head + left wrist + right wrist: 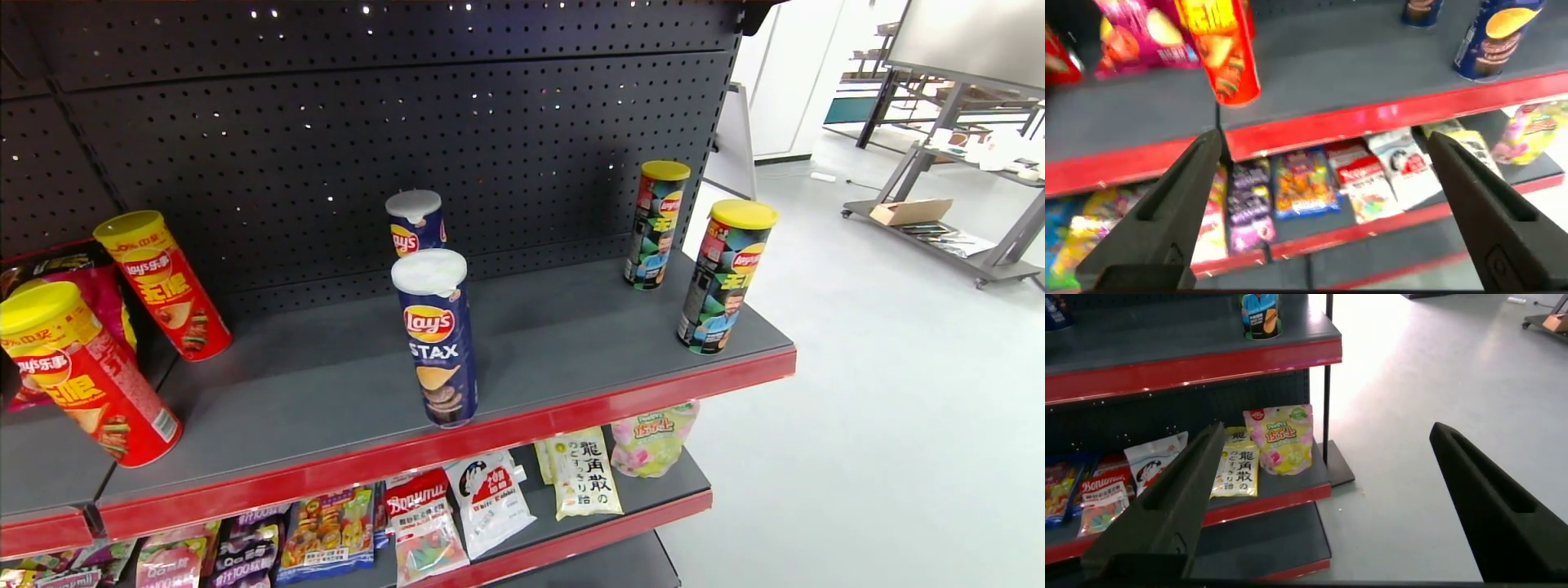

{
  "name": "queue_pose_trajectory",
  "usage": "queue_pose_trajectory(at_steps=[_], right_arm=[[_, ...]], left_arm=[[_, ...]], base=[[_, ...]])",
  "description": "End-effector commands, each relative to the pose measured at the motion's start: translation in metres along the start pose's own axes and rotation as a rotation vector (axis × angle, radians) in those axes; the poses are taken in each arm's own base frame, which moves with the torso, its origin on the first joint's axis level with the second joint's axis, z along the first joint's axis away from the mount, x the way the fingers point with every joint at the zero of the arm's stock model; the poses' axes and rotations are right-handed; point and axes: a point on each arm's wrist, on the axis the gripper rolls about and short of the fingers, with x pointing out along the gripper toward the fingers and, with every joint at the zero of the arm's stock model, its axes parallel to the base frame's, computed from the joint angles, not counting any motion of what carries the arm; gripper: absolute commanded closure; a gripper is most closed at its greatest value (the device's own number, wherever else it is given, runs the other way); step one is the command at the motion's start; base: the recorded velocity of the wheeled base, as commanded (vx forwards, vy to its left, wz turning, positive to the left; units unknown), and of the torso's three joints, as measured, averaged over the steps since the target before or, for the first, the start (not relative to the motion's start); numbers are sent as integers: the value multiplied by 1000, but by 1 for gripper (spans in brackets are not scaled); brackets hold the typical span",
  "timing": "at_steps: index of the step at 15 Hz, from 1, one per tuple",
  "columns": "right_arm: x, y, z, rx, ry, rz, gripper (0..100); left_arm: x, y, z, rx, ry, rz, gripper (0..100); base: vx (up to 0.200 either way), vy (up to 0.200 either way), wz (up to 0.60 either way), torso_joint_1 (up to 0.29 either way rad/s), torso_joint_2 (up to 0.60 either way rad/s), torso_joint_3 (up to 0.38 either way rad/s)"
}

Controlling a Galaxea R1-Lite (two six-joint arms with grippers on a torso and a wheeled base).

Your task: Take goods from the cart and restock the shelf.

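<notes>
Head view: the shelf (326, 384) is seen with a blue can (437, 343) stood upright at its centre, near the red front lip, and a second blue can (416, 224) just behind it at 12 o'clock. Two red cans (163, 286) are placed at 9 o'clock, and two yellow-lidded cans (725, 278) at 2 to 3 o'clock by the shelf's right end. Bags (490, 498) are laid out on the lower shelf (653, 490) at 6 o'clock.

The cans are judged to be light, stiff tubes with a smooth, rather slippery wrap. Being tall and narrow, they would be easily toppled. Each is best taken across the body at about mid-height, not by the plastic lid, and squeezed only gently so the wall is not dented.

Left wrist view: the left gripper (1324, 143) is held level in front of the shelf's red lip, below the can row, with its fingers spread wide and nothing between them. A red can (1221, 49) is faced beyond it.

Right wrist view: the right gripper (1328, 431) is held low off the shelf's right end, spread wide and empty, facing the bags and bare floor (1437, 367).
</notes>
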Motion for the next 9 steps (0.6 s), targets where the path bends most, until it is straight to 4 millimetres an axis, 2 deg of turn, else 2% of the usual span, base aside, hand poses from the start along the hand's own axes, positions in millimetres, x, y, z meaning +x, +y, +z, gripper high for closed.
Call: queue_pose_trajectory(at_steps=[1,4,9], right_arm=[[0,0,0,2,1,0,0],[0,0,0,-1,1,0,0],[0,0,0,-1,1,2,0]], left_arm=[[-5,0,-5,20,-41,3,0],[1,0,-15,21,-4,12,0],[3,-1,-20,23,11,7,0]], base=[[0,0,0,0,0,0],[0,0,600,-2,-1,2],[0,0,600,2,-2,0]])
